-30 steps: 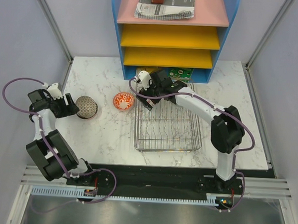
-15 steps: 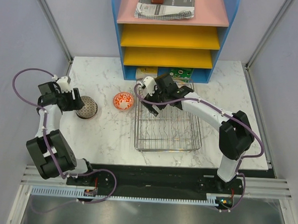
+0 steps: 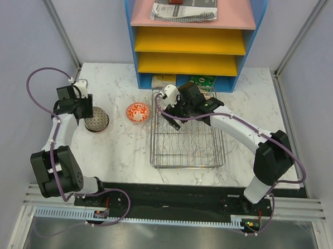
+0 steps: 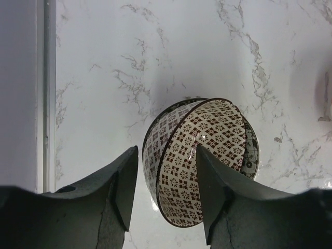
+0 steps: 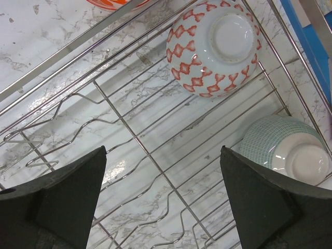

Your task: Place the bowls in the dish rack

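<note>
The grey-brown patterned bowl [image 3: 97, 120] stands on the marble at the left, tilted inside another bowl with a dark patterned rim [image 4: 251, 150]. My left gripper [image 3: 82, 108] is open; its fingers straddle the grey-brown bowl's [image 4: 199, 155] near wall, one outside and one inside. The red-orange bowl [image 3: 137, 112] sits left of the dish rack [image 3: 209, 154]. My right gripper [image 3: 175, 111] is open and empty above the rack's far left part [image 5: 150, 155]. A white bowl with red pattern [image 5: 215, 46] and a pale green bowl [image 5: 282, 148] lie upside down in the rack.
The blue-framed shelf unit [image 3: 193, 48] with yellow and pink trays stands at the back, right behind the rack. A metal rail [image 4: 44, 93] and wall run along the table's left edge, close to the left gripper.
My left gripper has swung right and farther back, onto the grey-brown bowl. My right gripper has shifted a little right and nearer over the rack.
</note>
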You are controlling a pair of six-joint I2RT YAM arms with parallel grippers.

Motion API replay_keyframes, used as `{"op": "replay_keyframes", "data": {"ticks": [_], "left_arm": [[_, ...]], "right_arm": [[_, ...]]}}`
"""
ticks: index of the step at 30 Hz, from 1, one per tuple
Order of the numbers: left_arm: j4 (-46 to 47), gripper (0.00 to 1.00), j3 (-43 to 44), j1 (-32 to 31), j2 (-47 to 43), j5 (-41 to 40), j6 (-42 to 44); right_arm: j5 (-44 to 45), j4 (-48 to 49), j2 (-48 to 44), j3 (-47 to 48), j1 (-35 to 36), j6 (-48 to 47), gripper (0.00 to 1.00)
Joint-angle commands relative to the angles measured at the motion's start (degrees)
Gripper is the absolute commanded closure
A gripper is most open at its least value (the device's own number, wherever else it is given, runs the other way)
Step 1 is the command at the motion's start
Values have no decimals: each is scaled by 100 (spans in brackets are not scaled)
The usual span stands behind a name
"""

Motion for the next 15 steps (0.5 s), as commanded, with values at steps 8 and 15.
{"op": "replay_keyframes", "data": {"ticks": [8, 15], "left_arm": [[505, 50, -29, -367, -26, -1079, 269], [549, 55, -91, -429, 80, -1299, 401]], "right_arm": [[-44, 85, -707, -180, -19, 234, 2], [-106, 67, -953, -268, -19, 304, 2]]}}
